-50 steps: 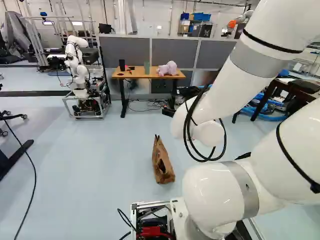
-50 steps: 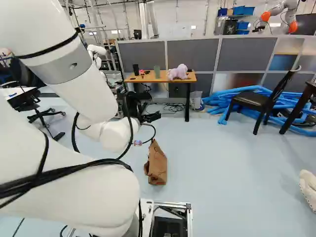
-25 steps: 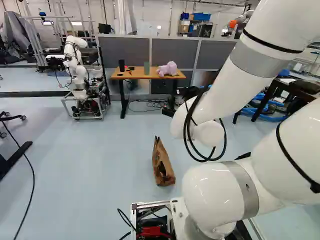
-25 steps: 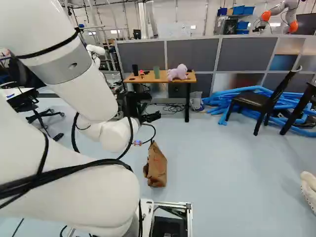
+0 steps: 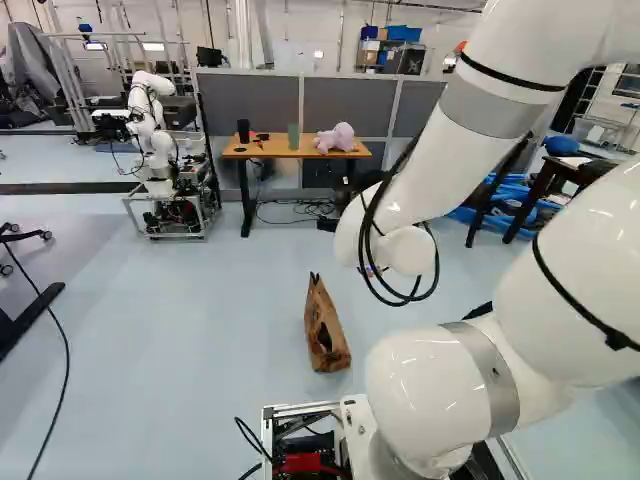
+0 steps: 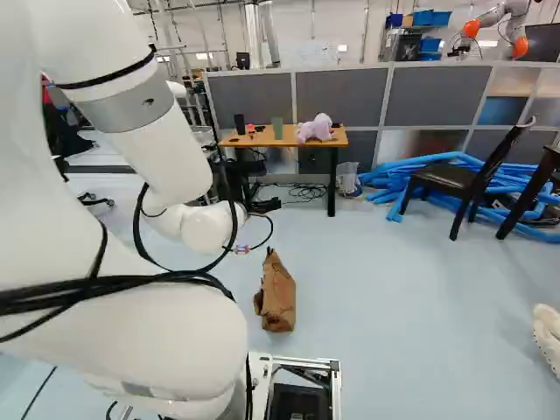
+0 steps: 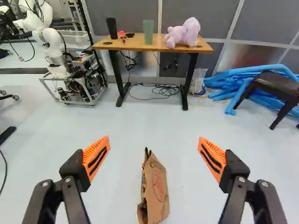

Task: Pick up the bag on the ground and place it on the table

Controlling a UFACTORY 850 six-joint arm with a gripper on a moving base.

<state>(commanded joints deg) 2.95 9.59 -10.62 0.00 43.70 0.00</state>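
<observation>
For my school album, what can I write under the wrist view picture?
Open claw faces a brown paper bag on the floor.

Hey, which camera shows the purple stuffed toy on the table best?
The wrist view: the purple stuffed toy looks largest there, unobstructed, resting on the table. Both base views show it on that same table too, only smaller.

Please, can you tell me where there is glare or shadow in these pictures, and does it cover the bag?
Left base view: small bright glints on the white arm, none over the bag. Right base view: soft grey shading on the arm's rounded parts. Wrist view: pale sheen on the floor; the bag's open side is dark, its printed side lighter and easy to see.
</observation>
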